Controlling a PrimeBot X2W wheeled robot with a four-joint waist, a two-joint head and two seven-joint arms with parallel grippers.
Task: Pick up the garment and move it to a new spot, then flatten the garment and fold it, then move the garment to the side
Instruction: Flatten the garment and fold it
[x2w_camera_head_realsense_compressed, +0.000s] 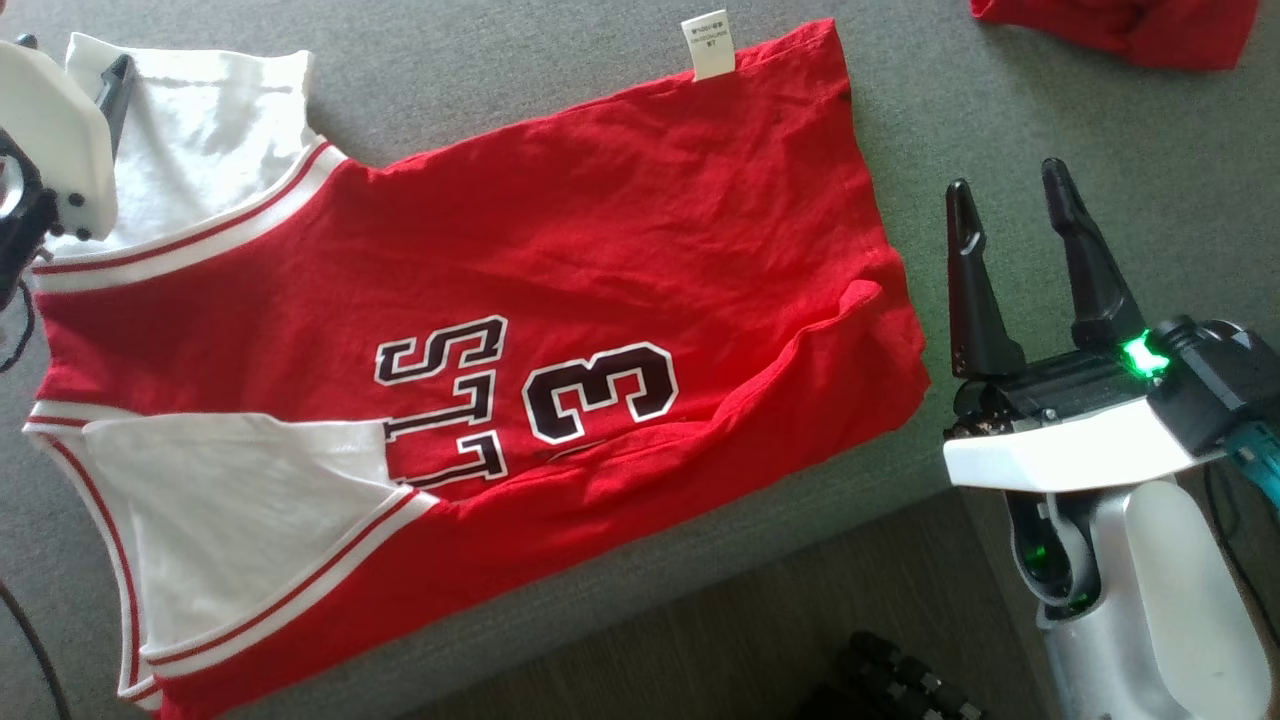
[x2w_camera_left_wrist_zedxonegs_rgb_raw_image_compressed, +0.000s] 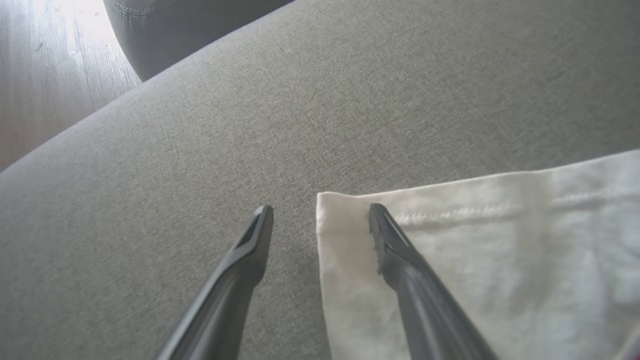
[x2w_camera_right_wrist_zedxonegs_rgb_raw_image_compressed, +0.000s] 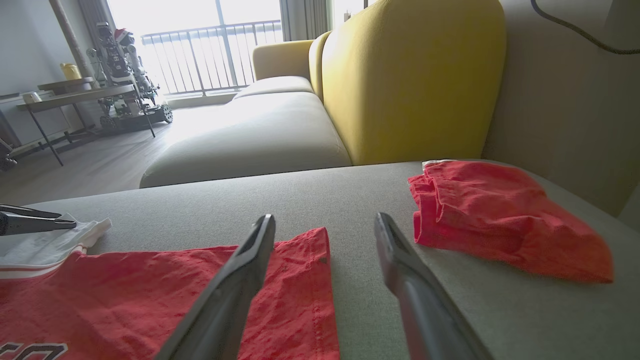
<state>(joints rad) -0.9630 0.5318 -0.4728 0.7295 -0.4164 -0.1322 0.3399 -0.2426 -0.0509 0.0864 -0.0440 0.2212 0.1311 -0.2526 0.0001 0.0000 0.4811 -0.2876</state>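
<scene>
Grey cushion (x2w_camera_head_realsense_compressed: 450, 60): broad flat upholstery, its edge meeting the wooden floor (x2w_camera_head_realsense_compressed: 760, 620).
Red cloth (x2w_camera_right_wrist_zedxonegs_rgb_raw_image_compressed: 500, 220): crumpled on the grey cushion, near the yellow backrest (x2w_camera_right_wrist_zedxonegs_rgb_raw_image_compressed: 410, 75).
Pale seat (x2w_camera_right_wrist_zedxonegs_rgb_raw_image_compressed: 260, 135): beside the yellow backrest.
Railing (x2w_camera_right_wrist_zedxonegs_rgb_raw_image_compressed: 210, 55): outside the bright window.

The right gripper (x2w_camera_head_realsense_compressed: 1005, 178) has two long, dark, tapering fingers (x2w_camera_head_realsense_compressed: 1085, 265) with small screws (x2w_camera_head_realsense_compressed: 964, 350) near their bases. Behind them sits a black block (x2w_camera_head_realsense_compressed: 1060, 385) with a glowing green light (x2w_camera_head_realsense_compressed: 1140, 356), then a white wedge-shaped shell (x2w_camera_head_realsense_compressed: 1070, 455) and a teal plug (x2w_camera_head_realsense_compressed: 1262, 462). Below the shell runs a pale silver forearm (x2w_camera_head_realsense_compressed: 1170, 610). The left gripper (x2w_camera_left_wrist_zedxonegs_rgb_raw_image_compressed: 320, 209) has the same dark fingers. Behind them is a white housing (x2w_camera_head_realsense_compressed: 55, 130) with dark screws, and a thin black cable (x2w_camera_head_realsense_compressed: 15, 335).
</scene>
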